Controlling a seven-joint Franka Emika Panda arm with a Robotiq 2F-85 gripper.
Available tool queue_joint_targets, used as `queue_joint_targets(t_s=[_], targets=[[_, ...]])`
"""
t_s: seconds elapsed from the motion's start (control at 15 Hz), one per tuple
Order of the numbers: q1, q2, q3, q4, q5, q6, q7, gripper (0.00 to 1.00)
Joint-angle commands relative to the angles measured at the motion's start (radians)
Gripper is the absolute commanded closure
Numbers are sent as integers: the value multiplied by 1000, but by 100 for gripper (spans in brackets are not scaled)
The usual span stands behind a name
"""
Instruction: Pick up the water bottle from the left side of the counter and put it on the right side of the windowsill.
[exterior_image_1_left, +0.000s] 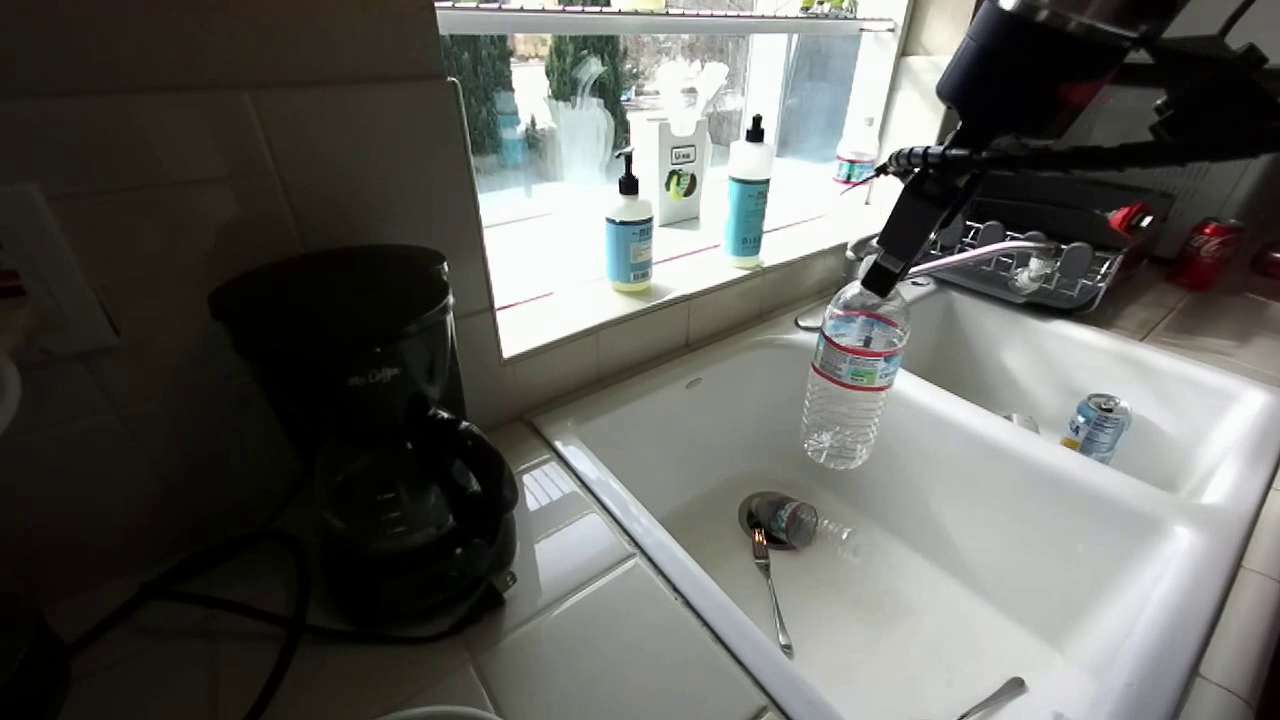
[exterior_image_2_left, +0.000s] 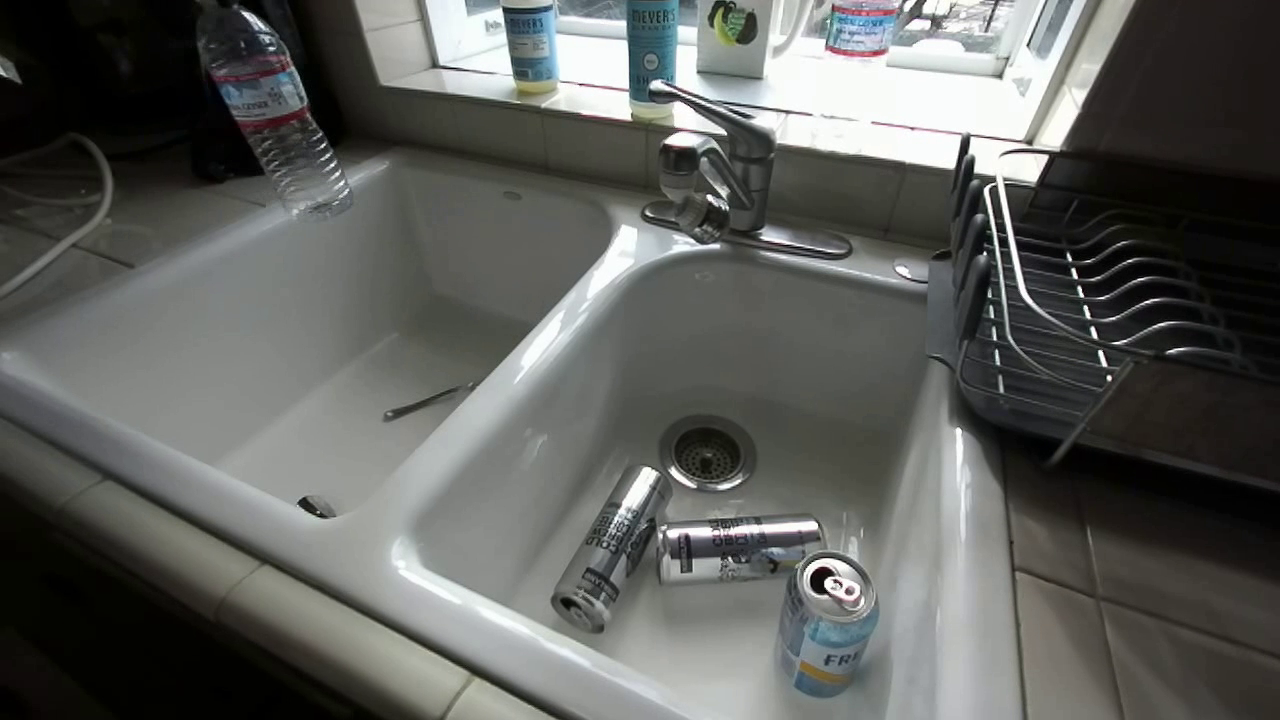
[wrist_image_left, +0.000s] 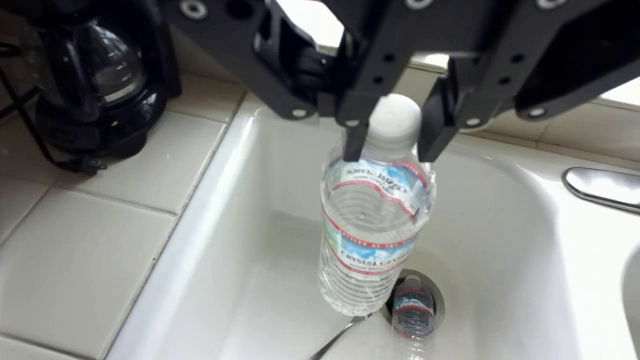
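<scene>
The water bottle, clear and ribbed with a white cap and a red-edged label, shows in both exterior views and the wrist view. My gripper is shut on its neck just below the cap, one finger on each side in the wrist view. The bottle hangs slightly tilted above the left sink basin, touching nothing below. The whitish tiled counter lies beside the sink. The pale windowsill runs behind the sink and also shows in an exterior view.
Two teal-blue bottles, a white carton and another clear bottle stand at the window. The faucet rises before the sill. A dish rack stands right. A coffee maker stands left. Cans lie in the sink.
</scene>
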Motion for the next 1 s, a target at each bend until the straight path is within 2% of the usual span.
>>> queue_joint_targets(t_s=[0.0, 0.4, 0.67, 0.93], targets=[[-100, 57, -8, 44, -102, -15, 120, 92], [-218, 144, -71, 119, -171, -68, 294, 92], [-240, 194, -113, 197, -137, -75, 414, 92], [-252, 200, -151, 280, -153, -40, 527, 92]])
